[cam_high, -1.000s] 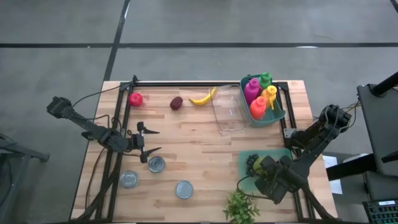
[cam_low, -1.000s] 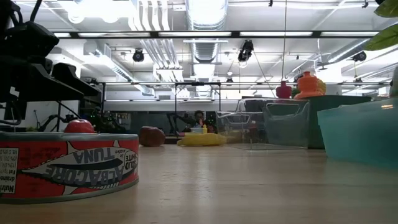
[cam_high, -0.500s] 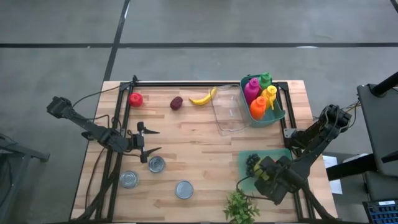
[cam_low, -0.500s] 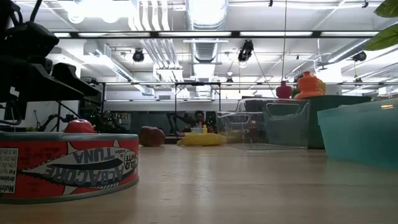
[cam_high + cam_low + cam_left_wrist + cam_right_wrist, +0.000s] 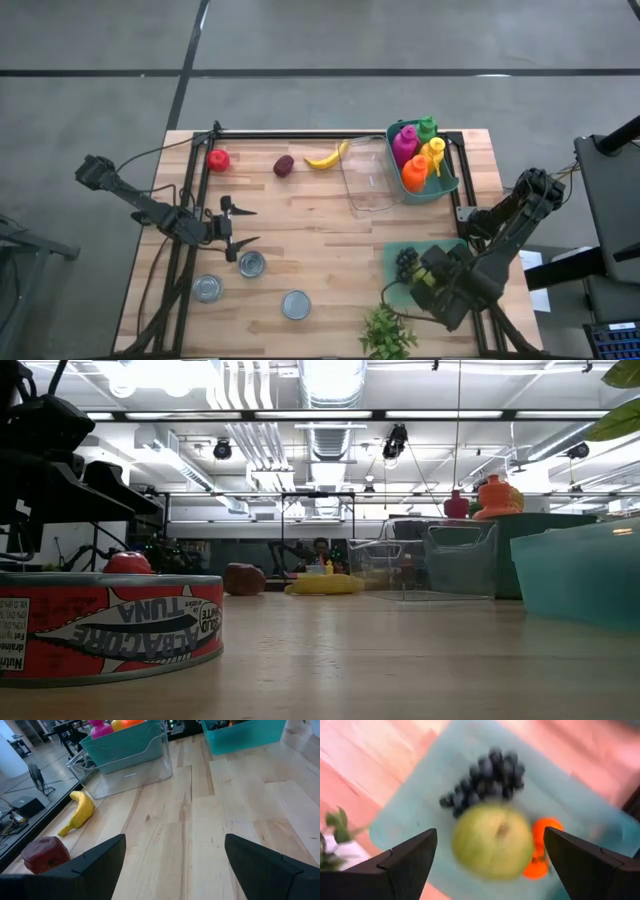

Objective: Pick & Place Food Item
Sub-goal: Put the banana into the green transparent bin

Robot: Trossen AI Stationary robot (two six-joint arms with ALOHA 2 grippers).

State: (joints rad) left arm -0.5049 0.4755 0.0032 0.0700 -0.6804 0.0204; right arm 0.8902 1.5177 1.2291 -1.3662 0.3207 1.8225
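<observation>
Right gripper (image 5: 487,865) first: its fingers (image 5: 402,862) stand wide apart with nothing between them, hovering right over the teal tray (image 5: 415,795) at the table's near right corner. Straight below sits the green apple (image 5: 492,841), resting in the tray, touching the grapes (image 5: 482,782) on one side and an orange fruit (image 5: 542,852) tucked against the other. From above, the gripper (image 5: 425,278) shows over the tray (image 5: 392,262), just past the dark grapes (image 5: 405,260), with a leafy sprig (image 5: 385,332) close by on the table edge.

My read: this is the release end of a place. The apple lies free in the tray and the jaws are clear of it. What the next move calls for, I'd say, is a straight lift away so a finger doesn't clip the apple or roll it onto the grapes.

Out across the table, the left gripper (image 5: 240,225) waits wide open and empty, above the wood near a can (image 5: 251,264). Ahead of it lie a banana (image 5: 80,810) and a dark red fruit (image 5: 46,854), likely next picks.
</observation>
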